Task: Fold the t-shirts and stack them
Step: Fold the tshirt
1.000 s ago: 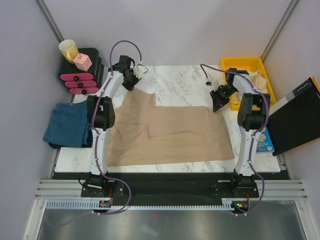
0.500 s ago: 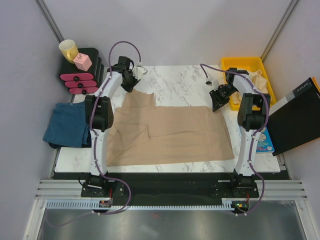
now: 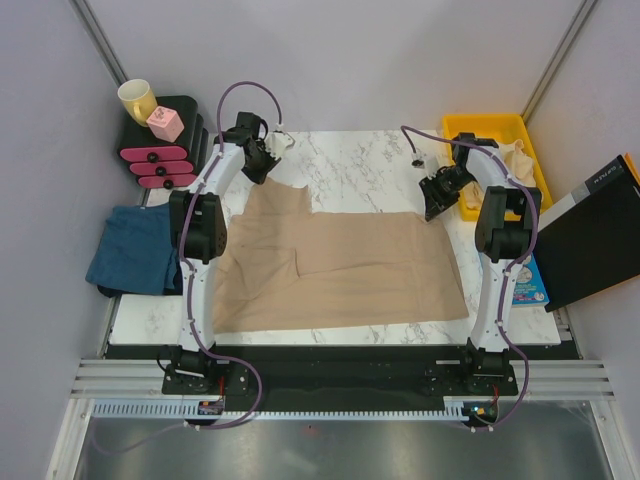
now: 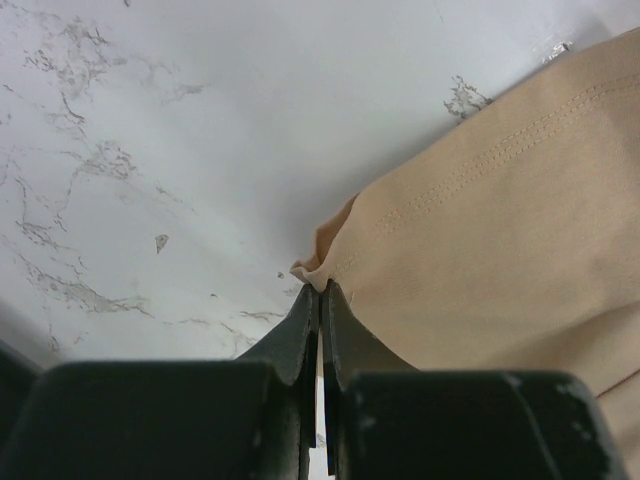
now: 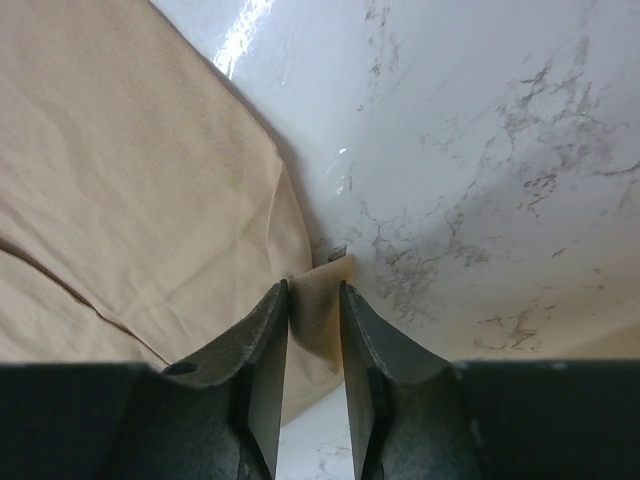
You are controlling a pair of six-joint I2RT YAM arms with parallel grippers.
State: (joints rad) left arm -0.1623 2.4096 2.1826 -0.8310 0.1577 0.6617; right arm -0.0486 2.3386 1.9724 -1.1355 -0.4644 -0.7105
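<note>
A tan t-shirt [image 3: 330,260] lies spread flat on the marble table [image 3: 360,160]. My left gripper [image 3: 262,172] is at its far left corner. In the left wrist view it [image 4: 322,291] is shut tight on the corner of the hemmed tan cloth [image 4: 500,250]. My right gripper [image 3: 432,208] is at the far right corner. In the right wrist view it [image 5: 314,291] holds a fold of the tan cloth [image 5: 130,180] that fills the narrow gap between its jaws. A teal-blue t-shirt [image 3: 135,250] lies folded off the table's left edge.
A yellow bin [image 3: 480,126] at the back right holds crumpled beige cloth [image 3: 515,160]. A black stand with pink parts [image 3: 160,150] and a yellow mug [image 3: 137,98] is at the back left. A black board [image 3: 595,235] leans at the right.
Both grippers have hardly moved with the shirt corners in them. The far edge of the shirt is drawn a little tauter.
</note>
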